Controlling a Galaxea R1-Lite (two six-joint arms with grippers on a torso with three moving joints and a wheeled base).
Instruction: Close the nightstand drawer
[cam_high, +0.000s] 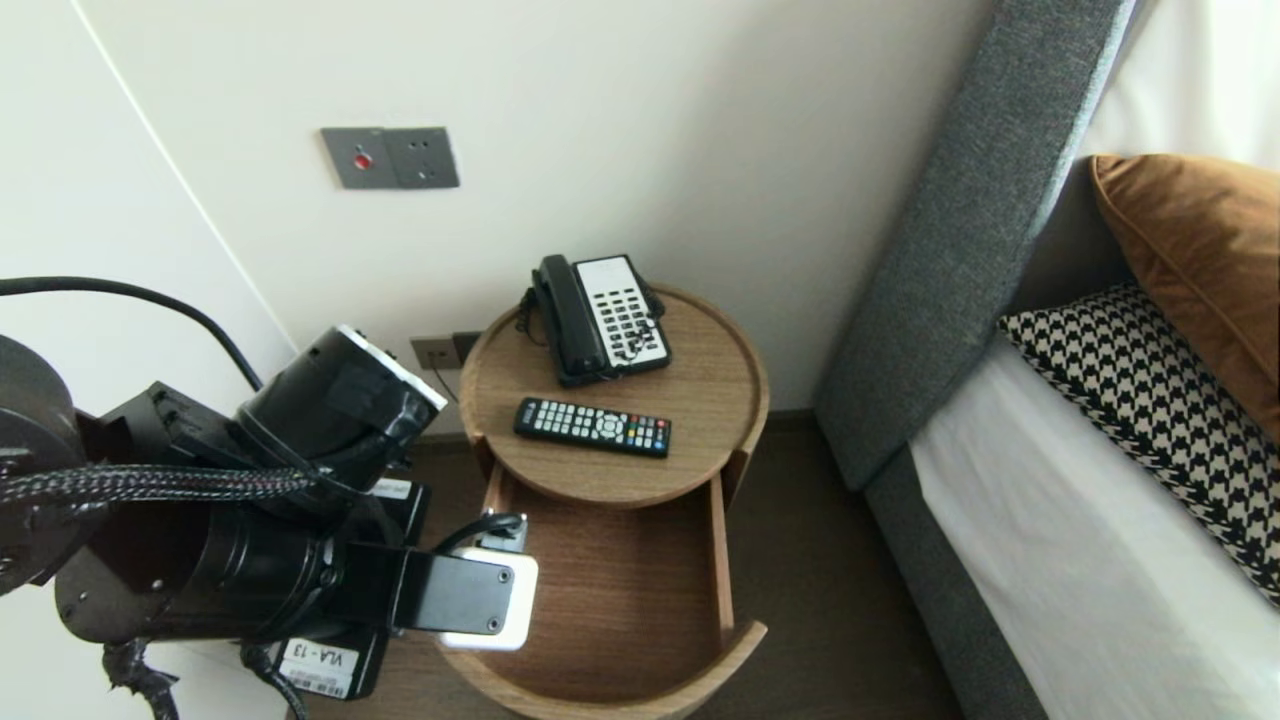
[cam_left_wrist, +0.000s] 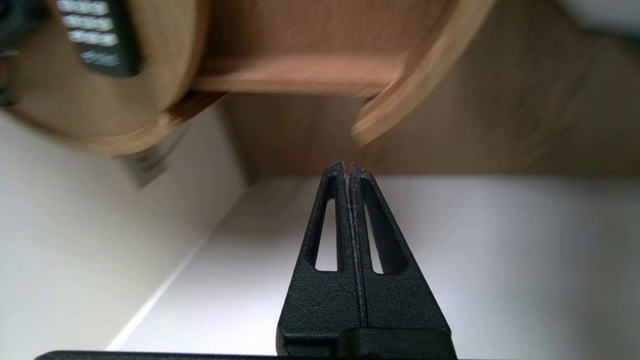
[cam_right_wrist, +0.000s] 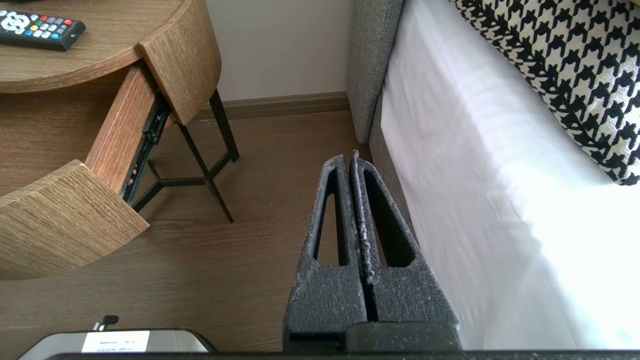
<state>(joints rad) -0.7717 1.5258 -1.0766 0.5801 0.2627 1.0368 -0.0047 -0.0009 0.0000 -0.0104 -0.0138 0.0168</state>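
- Hotel-style bedroom, by my reading.
- Bed (cam_high: 1060, 580) on my right: white sheet, grey padded headboard (cam_high: 960, 230), houndstooth pillow (cam_high: 1140, 400), brown cushion (cam_high: 1200, 250).
- Round wooden bedside desk (cam_high: 700, 400) ahead of me, close to the wall, its drawer (cam_high: 620, 590) pulled out.
- On the desk: corded telephone (cam_high: 600, 315) with a many-buttoned white face, TV remote (cam_high: 592, 427) just in front of it.
- Grey switch panel (cam_high: 390, 157) on the pale wall above; socket (cam_high: 435, 352) low beside the desk.
- Dark wood floor (cam_high: 800, 600) between desk and bed.

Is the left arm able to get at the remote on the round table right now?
Probably yes: the remote lies uncovered on the table top, with the phone behind it. The left tool is shut, though.
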